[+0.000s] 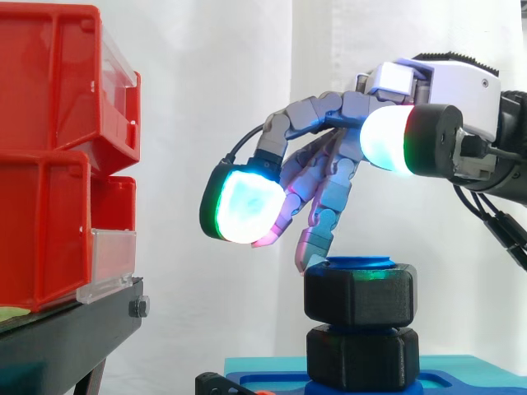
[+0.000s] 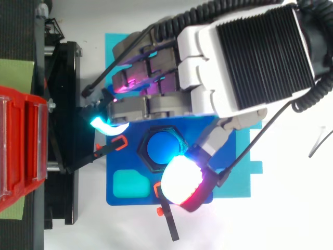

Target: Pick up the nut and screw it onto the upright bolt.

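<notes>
You see the hand (image 1: 346, 156) coming in from the right of the side view, its fingers (image 1: 317, 243) spread apart and loosely bent, clamped on nothing. One fingertip hangs at the left top edge of the black nut (image 1: 360, 295); whether it touches is not clear. The nut sits at the top of the upright blue bolt (image 1: 362, 262), low and right of centre, with a second black hexagonal piece (image 1: 362, 358) just below it. From above, you see the bolt's round blue top (image 2: 163, 147) ringed by the nut, on a blue plate (image 2: 117, 195) with a teal recess (image 2: 130, 183) and orange clips (image 2: 119, 142), laid on a teal board on the white bench (image 2: 291, 208). A glowing pad (image 2: 182, 182) hangs just below and right of the bolt. Red bins (image 1: 49, 164) on a black stand (image 1: 66, 337) fill the left.
</notes>
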You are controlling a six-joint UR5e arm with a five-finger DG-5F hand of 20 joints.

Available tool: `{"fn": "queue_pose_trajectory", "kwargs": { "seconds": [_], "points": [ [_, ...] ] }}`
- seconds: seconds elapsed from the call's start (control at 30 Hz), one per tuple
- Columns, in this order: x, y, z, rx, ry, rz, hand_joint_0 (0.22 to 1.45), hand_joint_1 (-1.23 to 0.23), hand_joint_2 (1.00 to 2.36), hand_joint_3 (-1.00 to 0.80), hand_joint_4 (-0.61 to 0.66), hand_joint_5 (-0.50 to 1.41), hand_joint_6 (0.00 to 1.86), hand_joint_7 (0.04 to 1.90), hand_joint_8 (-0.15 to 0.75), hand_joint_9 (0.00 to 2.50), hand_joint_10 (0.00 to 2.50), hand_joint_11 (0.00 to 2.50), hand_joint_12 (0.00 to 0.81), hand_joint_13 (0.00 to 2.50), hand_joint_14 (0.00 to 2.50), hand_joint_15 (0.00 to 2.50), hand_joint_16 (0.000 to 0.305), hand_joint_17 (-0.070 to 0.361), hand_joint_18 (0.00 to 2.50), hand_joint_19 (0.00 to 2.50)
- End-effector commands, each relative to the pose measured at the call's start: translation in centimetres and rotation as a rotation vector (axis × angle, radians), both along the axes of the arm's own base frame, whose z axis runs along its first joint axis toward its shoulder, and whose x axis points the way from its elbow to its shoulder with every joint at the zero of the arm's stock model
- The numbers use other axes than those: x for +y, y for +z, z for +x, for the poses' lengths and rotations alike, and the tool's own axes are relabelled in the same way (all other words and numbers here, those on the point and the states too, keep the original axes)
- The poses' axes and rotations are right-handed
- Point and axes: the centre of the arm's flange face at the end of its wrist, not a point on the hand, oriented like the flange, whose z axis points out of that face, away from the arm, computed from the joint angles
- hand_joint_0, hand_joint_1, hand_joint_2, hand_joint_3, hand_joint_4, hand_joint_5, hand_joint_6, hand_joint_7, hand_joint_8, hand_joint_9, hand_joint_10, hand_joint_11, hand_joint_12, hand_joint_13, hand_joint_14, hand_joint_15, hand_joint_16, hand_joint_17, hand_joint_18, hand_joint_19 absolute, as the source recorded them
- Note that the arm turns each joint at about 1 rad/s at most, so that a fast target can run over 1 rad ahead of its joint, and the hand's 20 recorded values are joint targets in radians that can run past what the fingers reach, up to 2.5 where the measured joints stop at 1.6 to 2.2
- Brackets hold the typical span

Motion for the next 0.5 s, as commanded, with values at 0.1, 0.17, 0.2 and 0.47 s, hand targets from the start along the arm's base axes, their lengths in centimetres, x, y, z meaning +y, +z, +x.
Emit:
{"fn": "queue_pose_trajectory", "kwargs": {
  "seconds": [0.1,0.17,0.2,0.47],
  "points": [
    [1.8,-0.9,0.0,0.027,-0.007,0.007,0.50,-0.16,1.00,-0.50,0.20,-0.06,0.50,0.75,0.201,1.26,0.00,0.02,0.138,0.91,0.00,0.00,0.018,0.041,0.67,0.28],
    [2.1,-1.4,-0.1,0.033,-0.010,0.009,0.51,-0.16,1.00,-0.50,0.20,-0.06,0.50,0.76,0.203,1.28,0.00,0.02,0.134,0.91,0.00,0.00,0.018,0.041,0.68,0.28],
    [2.2,-1.7,-0.2,0.035,-0.011,0.009,0.51,-0.16,1.00,-0.50,0.20,-0.05,0.50,0.77,0.207,1.28,0.00,0.02,0.133,0.91,0.00,0.00,0.018,0.041,0.68,0.28],
    [1.9,-3.0,-0.6,0.027,-0.013,0.014,0.51,-0.16,1.00,-0.50,0.21,-0.05,0.50,0.82,0.209,1.31,0.00,0.05,0.137,0.92,0.00,0.00,0.018,0.041,0.68,0.28]
  ]
}}
